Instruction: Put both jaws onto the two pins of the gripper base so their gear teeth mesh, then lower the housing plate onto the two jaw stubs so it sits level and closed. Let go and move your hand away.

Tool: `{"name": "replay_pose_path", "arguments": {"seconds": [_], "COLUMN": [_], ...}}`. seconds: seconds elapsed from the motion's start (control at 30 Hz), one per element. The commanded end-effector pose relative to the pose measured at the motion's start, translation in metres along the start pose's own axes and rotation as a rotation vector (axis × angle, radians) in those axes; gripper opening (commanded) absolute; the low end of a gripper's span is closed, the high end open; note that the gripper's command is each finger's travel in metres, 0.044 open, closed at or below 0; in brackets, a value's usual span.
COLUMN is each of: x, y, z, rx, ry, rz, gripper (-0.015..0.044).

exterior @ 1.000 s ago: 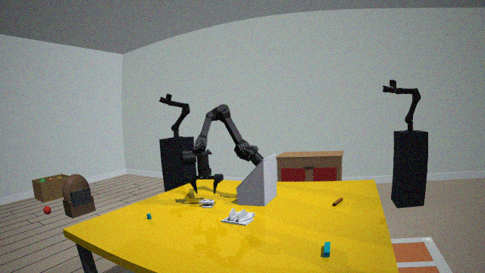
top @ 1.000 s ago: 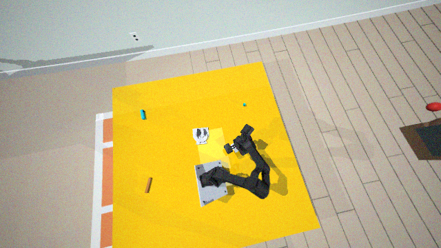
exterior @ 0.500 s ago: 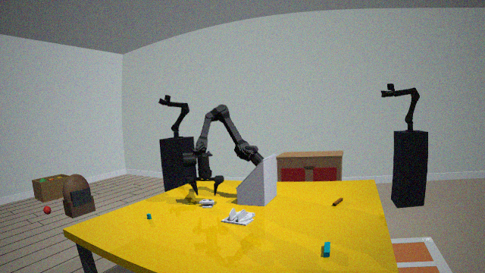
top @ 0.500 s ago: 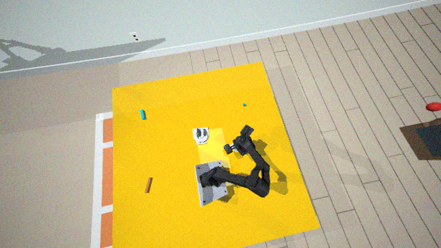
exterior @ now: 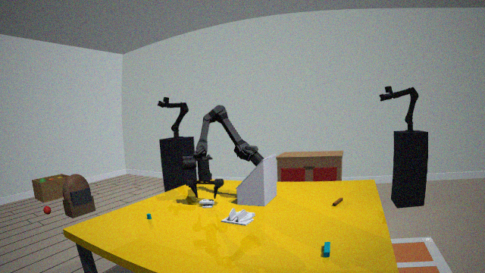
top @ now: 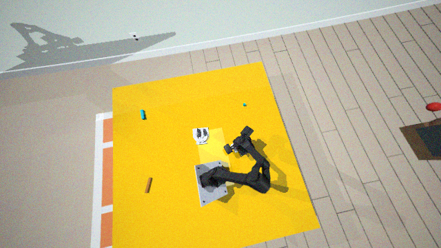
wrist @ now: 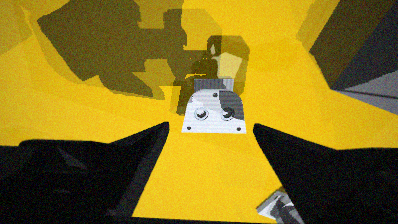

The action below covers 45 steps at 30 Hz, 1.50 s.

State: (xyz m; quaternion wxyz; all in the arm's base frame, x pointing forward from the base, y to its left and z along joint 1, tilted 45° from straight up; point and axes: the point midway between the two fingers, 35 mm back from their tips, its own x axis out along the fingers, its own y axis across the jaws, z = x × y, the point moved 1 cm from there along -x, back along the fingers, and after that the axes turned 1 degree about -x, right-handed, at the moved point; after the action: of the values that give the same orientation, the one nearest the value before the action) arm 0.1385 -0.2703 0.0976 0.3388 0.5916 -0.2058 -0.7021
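Note:
The white housing plate (exterior: 207,202) (wrist: 214,124) lies on the yellow table, with two round openings and small dark holes showing in the wrist view. A ribbed grey part shows at its far edge. My gripper (exterior: 206,197) (wrist: 210,126) is open and empty, pointing down above the plate, with a fingertip to each side of it in the wrist view. The gripper base (top: 201,140) (exterior: 228,221) lies apart from the plate, with two upright pointed jaws (exterior: 241,216) on it. I cannot tell whether their teeth mesh. My right finger partly hides this assembly in the wrist view.
The arm's grey mount (top: 203,198) (exterior: 268,186) stands beside the work area. A small teal cube (top: 244,105) (exterior: 148,216), a teal block (top: 142,114) (exterior: 326,249) and a brown stick (top: 148,185) (exterior: 337,202) lie farther out on the table (top: 172,220) (exterior: 288,235).

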Motion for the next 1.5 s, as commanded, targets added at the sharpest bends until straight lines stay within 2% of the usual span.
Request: {"name": "replay_pose_path", "arguments": {"seconds": [0.0,0.37,1.0,1.47], "x": [0.005,0.006,0.035,0.035], "y": [-0.004,-0.004,-0.005,-0.005], "z": [0.0,0.0,0.0,0.001], "rx": [-0.011,-0.011,-0.011,-0.011], "ry": [-0.002,-0.003,-0.003,-0.003], "rz": [-0.012,-0.012,-0.012,-0.012], "gripper": [0.044,0.044,0.044,0.044]}}
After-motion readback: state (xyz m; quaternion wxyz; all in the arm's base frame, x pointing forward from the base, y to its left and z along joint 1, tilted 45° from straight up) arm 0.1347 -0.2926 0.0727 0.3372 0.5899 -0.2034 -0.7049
